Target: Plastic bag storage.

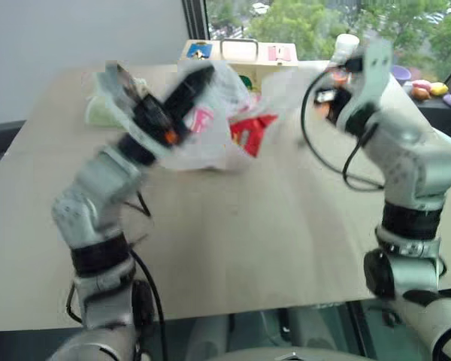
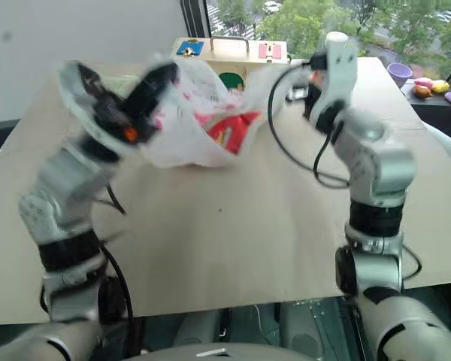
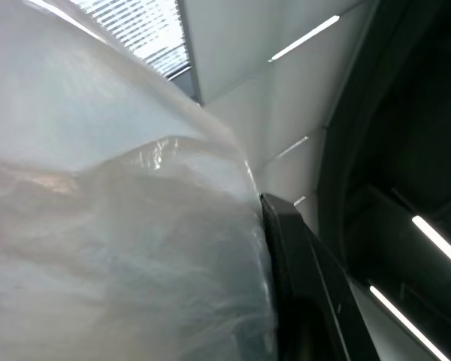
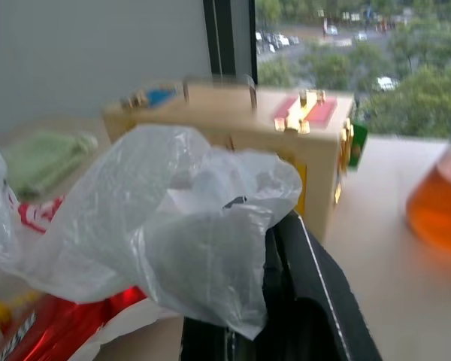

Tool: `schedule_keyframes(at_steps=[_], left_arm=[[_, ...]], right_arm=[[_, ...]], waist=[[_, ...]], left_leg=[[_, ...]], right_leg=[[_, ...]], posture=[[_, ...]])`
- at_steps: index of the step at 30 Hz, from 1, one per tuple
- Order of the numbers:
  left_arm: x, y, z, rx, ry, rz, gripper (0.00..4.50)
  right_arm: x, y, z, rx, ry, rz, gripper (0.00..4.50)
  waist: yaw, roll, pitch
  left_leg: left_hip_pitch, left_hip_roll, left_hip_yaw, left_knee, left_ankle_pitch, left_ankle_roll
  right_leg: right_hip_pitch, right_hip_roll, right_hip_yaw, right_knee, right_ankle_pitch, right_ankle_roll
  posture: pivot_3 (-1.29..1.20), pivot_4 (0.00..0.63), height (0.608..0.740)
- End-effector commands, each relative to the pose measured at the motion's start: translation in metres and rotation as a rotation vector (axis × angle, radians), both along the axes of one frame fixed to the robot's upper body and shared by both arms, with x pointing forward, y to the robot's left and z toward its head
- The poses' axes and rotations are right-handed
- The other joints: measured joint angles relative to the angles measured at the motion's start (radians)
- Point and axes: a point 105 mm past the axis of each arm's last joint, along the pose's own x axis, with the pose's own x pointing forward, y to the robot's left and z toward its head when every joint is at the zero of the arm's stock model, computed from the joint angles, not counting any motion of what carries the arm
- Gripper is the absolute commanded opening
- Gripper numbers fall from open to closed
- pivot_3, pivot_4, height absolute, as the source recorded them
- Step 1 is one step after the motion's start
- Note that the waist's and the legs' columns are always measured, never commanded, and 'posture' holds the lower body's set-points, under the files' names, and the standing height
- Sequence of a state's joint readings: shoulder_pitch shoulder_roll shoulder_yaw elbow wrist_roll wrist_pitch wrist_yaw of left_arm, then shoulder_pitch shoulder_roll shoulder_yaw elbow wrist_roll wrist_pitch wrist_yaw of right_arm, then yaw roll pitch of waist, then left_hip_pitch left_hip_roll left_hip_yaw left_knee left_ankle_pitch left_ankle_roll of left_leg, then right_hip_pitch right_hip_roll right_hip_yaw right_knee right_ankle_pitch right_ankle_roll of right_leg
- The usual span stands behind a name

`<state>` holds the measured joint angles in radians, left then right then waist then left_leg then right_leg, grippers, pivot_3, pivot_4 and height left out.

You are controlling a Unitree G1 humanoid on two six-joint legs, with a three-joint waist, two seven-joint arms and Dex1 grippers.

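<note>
Both grippers are pinched shut on the plastic bag point(image 2: 203, 120), one at each end. The left gripper point(image 2: 154, 79) has its black fingers pressed together on the bag's left part, with film bunched around them; in the left wrist view the crinkled plastic lies right against one dark finger point(image 3: 301, 278). The right gripper point(image 4: 274, 301) clamps a crumpled fold of the same film, which billows up over its fingers. Between the two grips the bag hangs raised above the table point(image 2: 233, 226), a red packet inside it sagging in the middle. Just behind it stands the wooden box point(image 2: 233, 53), and a pale green cloth point(image 4: 41, 158) lies off to the side. My reading: the bag is grasped and lifted but loose and unfolded, with things inside it.
</note>
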<state>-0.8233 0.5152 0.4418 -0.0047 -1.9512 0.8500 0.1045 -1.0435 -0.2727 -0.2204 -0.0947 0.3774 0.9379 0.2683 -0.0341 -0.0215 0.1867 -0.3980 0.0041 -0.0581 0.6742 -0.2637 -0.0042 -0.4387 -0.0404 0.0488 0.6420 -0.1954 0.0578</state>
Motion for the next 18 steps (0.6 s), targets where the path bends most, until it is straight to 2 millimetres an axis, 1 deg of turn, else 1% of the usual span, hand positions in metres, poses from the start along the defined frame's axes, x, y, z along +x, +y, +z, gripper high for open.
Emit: schedule_keyframes(at_steps=[1, 4, 6, 8, 9, 10, 12, 13, 15, 16, 17, 18], left_arm=[[0.007, 0.055, 0.070, -0.098, -0.128, 0.176, 0.17], [0.018, 0.059, 0.084, -0.070, -0.142, 0.213, 0.17], [0.024, 0.058, 0.088, -0.039, -0.157, 0.219, 0.17], [0.033, 0.046, 0.090, 0.007, -0.175, 0.196, 0.17], [0.035, 0.041, 0.091, 0.026, -0.186, 0.176, 0.17], [0.037, 0.034, 0.090, 0.058, -0.196, 0.167, 0.17], [0.036, 0.027, 0.082, 0.113, -0.204, 0.142, 0.17], [0.035, 0.024, 0.075, 0.152, -0.204, 0.135, 0.17], [0.030, 0.019, 0.055, 0.248, -0.203, 0.127, 0.17], [0.027, 0.016, 0.042, 0.301, -0.199, 0.124, 0.17], [0.023, 0.010, 0.021, 0.384, -0.193, 0.125, 0.17], [0.019, 0.006, 0.006, 0.439, -0.189, 0.123, 0.17]], right_arm=[[-0.009, -0.025, 0.079, 0.053, -0.149, 0.006, 0.00], [-0.006, -0.038, 0.101, 0.027, -0.166, -0.010, 0.00], [-0.005, -0.046, 0.107, -0.010, -0.176, -0.027, 0.00], [-0.004, -0.070, 0.106, -0.076, -0.174, -0.090, 0.00], [-0.005, -0.079, 0.105, -0.093, -0.169, -0.108, 0.00], [-0.008, -0.087, 0.103, -0.115, -0.164, -0.125, 0.00], [-0.020, -0.093, 0.095, -0.146, -0.167, -0.123, 0.00], [-0.027, -0.094, 0.088, -0.163, -0.159, -0.112, 0.00], [-0.043, -0.093, 0.057, -0.221, -0.118, -0.088, 0.00], [-0.051, -0.092, 0.038, -0.254, -0.086, -0.080, 0.00], [-0.060, -0.088, 0.005, -0.284, -0.022, -0.060, 0.00], [-0.069, -0.085, -0.017, -0.300, 0.022, -0.048, 0.00]], waist=[[-0.002, 0.000, 0.000], [0.003, 0.003, -0.007], [0.003, 0.003, -0.007], [0.001, 0.003, -0.005], [0.004, 0.002, -0.004], [0.004, 0.002, -0.004], [-0.001, 0.003, -0.004], [-0.005, 0.003, -0.004], [-0.013, 0.004, -0.004], [-0.015, 0.004, -0.005], [-0.017, 0.005, -0.005], [-0.018, 0.005, -0.006]], left_leg=[[-0.001, 0.000, -0.001, 0.000, 0.000, 0.000], [0.004, 0.000, -0.001, -0.007, -0.001, 0.001], [0.003, -0.001, -0.001, -0.010, -0.001, 0.000], [-0.002, -0.002, -0.001, -0.010, 0.001, -0.002], [-0.004, -0.002, -0.001, -0.010, 0.001, -0.002], [-0.009, -0.003, -0.002, -0.008, 0.001, -0.002], [-0.019, -0.003, -0.003, -0.006, 0.001, -0.003], [-0.018, -0.003, -0.002, -0.006, 0.001, -0.003], [-0.018, -0.003, -0.002, -0.010, 0.001, -0.003], [-0.018, -0.002, -0.001, -0.012, 0.001, -0.003], [-0.016, -0.002, -0.001, -0.013, 0.001, -0.003], [-0.015, -0.001, -0.001, -0.014, 0.001, -0.003]], right_leg=[[-0.001, 0.001, 0.000, 0.000, 0.001, -0.001], [0.003, -0.001, -0.002, -0.005, -0.001, -0.001], [0.004, -0.002, -0.004, -0.011, -0.001, -0.001], [0.003, -0.004, -0.005, -0.015, 0.000, 0.000], [0.001, -0.005, -0.005, -0.015, 0.000, 0.000], [-0.002, -0.005, -0.006, -0.015, 0.000, 0.001], [-0.011, -0.006, -0.007, -0.012, 0.001, 0.002], [-0.011, -0.006, -0.007, -0.011, 0.001, 0.002], [-0.012, -0.007, -0.007, -0.013, 0.001, 0.002], [-0.012, -0.007, -0.006, -0.015, 0.001, 0.002], [-0.012, -0.007, -0.007, -0.013, 0.001, 0.002], [-0.012, -0.007, -0.007, -0.012, 0.001, 0.001]], posture=[[0.00, 0.150, 0.740], [0.00, 0.150, 0.740], [0.00, 0.150, 0.740], [0.00, 0.150, 0.740], [0.00, 0.150, 0.740], [0.00, 0.150, 0.740], [0.00, 0.150, 0.740], [0.00, 0.150, 0.740], [0.00, 0.150, 0.740], [0.00, 0.150, 0.740], [0.00, 0.150, 0.740], [0.00, 0.150, 0.740]])
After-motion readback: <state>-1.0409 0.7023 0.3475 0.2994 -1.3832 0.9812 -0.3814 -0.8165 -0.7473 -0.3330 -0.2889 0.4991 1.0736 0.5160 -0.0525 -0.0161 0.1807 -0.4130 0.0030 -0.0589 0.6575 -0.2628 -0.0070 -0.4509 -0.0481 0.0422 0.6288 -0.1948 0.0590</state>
